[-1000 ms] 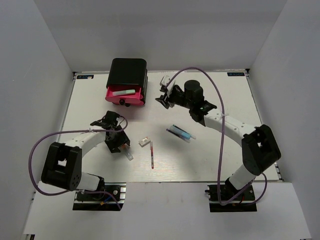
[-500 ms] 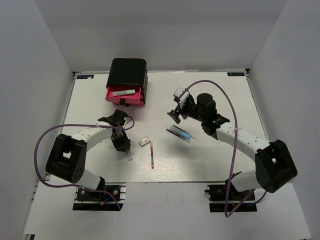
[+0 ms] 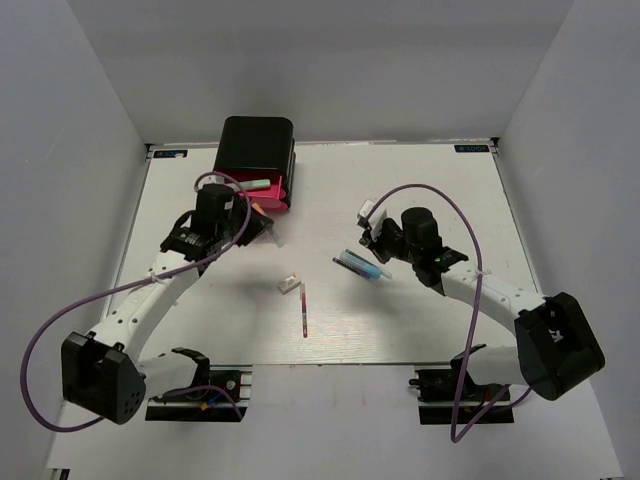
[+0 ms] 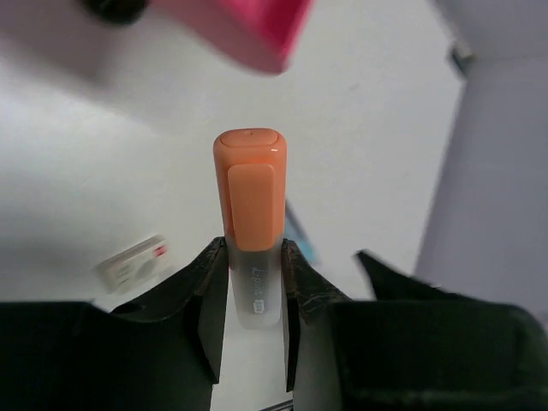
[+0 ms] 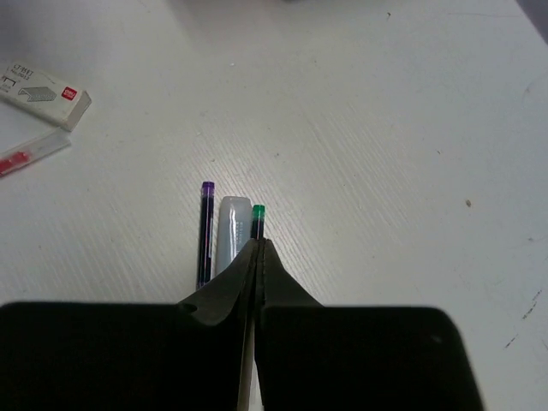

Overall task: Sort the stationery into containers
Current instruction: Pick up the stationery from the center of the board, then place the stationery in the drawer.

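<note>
Orange-capped marker (image 4: pixel 249 197) is clamped in left end effector (image 4: pixel 253 261) near the pink drawer (image 4: pixel 257 30) edge; right end effector (image 5: pixel 257 250) seemingly closed.

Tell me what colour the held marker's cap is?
Orange. The cap shows best in the left wrist view.

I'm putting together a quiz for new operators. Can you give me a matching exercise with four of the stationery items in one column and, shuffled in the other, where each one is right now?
Items
1. orange-capped marker
2. pale green bar
3. red pen
4. purple-tipped pen

Places
A. on the table, beside the small white box
B. clamped in the left hand
C. on the table, right by the shut tips of the right hand
D. inside the open pink drawer

Pairs: 1-B, 2-D, 3-A, 4-C
</note>
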You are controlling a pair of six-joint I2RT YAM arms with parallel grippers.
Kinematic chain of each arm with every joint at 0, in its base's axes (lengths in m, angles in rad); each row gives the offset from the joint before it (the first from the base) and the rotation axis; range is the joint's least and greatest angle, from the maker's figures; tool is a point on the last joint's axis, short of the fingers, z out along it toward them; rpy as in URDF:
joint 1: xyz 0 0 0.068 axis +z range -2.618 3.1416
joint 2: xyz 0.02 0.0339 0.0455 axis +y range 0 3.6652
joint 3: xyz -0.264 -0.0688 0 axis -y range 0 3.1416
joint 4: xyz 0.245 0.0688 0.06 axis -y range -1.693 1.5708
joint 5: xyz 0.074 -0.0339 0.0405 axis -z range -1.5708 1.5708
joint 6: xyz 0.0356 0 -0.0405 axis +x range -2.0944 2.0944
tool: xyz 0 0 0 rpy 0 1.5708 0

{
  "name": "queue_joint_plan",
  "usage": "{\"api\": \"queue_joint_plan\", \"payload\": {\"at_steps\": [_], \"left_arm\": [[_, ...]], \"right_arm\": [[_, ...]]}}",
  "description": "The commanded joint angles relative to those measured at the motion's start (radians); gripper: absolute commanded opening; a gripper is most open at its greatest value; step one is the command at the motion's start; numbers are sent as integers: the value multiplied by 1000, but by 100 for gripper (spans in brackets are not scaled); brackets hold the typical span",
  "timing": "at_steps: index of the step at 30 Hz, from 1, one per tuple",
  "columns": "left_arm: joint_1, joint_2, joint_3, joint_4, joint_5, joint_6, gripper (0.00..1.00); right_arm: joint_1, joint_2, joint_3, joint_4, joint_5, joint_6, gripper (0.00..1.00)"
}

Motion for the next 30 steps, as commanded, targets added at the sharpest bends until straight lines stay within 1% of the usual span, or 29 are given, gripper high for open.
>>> {"api": "queue_joint_plan", "payload": {"at_steps": [1, 3, 4, 5, 6, 7, 9, 10, 14, 18, 22, 26, 30], "left_arm": [[6, 22, 87, 151, 14, -117, 6], [6, 44, 136, 208, -27, -163, 6], [6, 65, 152, 208, -77, -188, 5], [6, 65, 163, 223, -102, -239, 5], [6, 79, 172, 233, -131, -261, 5], [6, 79, 184, 248, -197, -281, 5], [6, 101, 195, 259, -253, -330, 5], [6, 110, 210, 259, -315, -330, 5], [15, 145, 261, 193, -432, -367, 5], [15, 177, 270, 204, -486, -367, 5], [15, 205, 304, 165, -523, -378, 5], [24, 243, 313, 165, -570, -378, 5], [33, 318, 374, 102, -592, -378, 5]], "right_arm": [[-4, -30, -13, 13, -33, -17, 0], [-5, -30, -18, 16, -33, -17, 0], [-4, -30, -21, 16, -36, -22, 0], [-4, -32, -26, 19, -36, -23, 0], [-7, -35, -26, 19, -36, -27, 0], [-5, -38, -29, 18, -36, -25, 0], [-4, -46, -38, 19, -36, -27, 0], [-7, -46, -46, 23, -36, -30, 0], [-13, -61, -66, 23, -33, -25, 0], [-18, -77, -83, 20, -31, -27, 0], [-22, -83, -89, 21, -33, -27, 0], [-25, -81, -90, 16, -36, -24, 0], [-25, -83, -89, 13, -36, -24, 0]]}}
